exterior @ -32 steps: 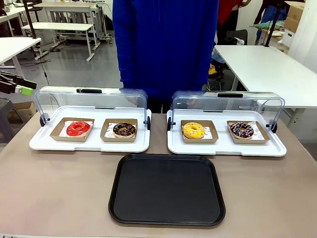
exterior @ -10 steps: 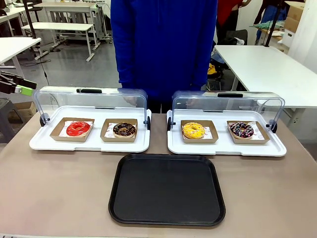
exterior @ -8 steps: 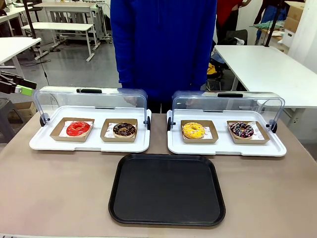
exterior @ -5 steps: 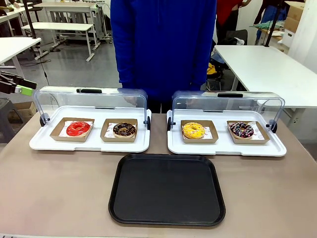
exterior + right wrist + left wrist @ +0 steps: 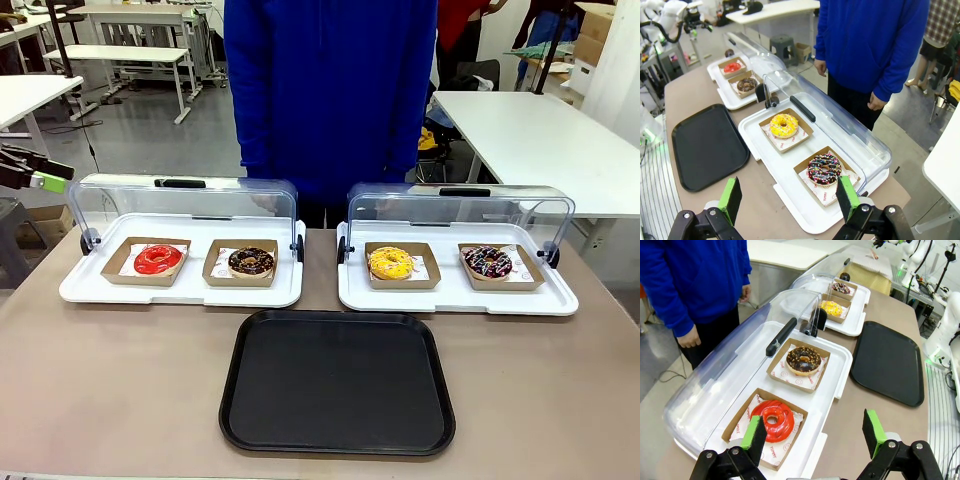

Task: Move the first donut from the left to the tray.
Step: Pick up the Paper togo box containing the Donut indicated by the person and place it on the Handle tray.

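The first donut from the left [image 5: 158, 259] is a glossy red ring in a brown cardboard box, on the left white tray under a raised clear lid. The black tray [image 5: 338, 382] lies bare at the table's front middle. My left gripper [image 5: 814, 435] hovers open above the table edge just short of the red donut [image 5: 772, 419], holding nothing; in the front view the left gripper [image 5: 40, 172] sits at the far left edge. My right gripper [image 5: 790, 197] is open and holds nothing, out of the front view off to the right, far from the red donut [image 5: 731, 67] and from the black tray [image 5: 707, 145].
A chocolate donut [image 5: 251, 262] shares the left white tray [image 5: 100, 292]. A yellow donut [image 5: 390, 263] and a sprinkled dark donut [image 5: 488, 262] sit on the right white tray [image 5: 560, 300]. Both clear lids stand open. A person in a blue top [image 5: 330, 90] stands at the far side.
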